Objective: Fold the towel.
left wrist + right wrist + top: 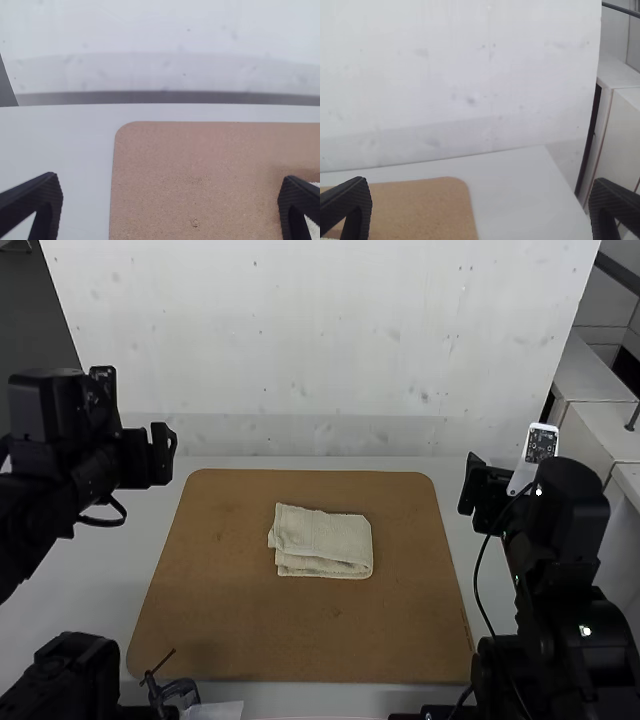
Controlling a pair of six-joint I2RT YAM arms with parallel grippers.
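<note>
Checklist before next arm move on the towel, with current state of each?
1. Towel fully on the brown board: ok.
2. Towel folded: ok, a compact bundle with layers showing along its near edge.
3. Layers lined up: not ok, edges are uneven at the bundle's left end.
4. Left gripper open and off the towel: ok.
5. Right gripper open and off the towel: ok.
6. Underside flat, no tucked corner: cannot tell, hidden by the upper layers.

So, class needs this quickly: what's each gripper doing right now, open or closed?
Left gripper: open, holding nothing.
Right gripper: open, holding nothing.
</note>
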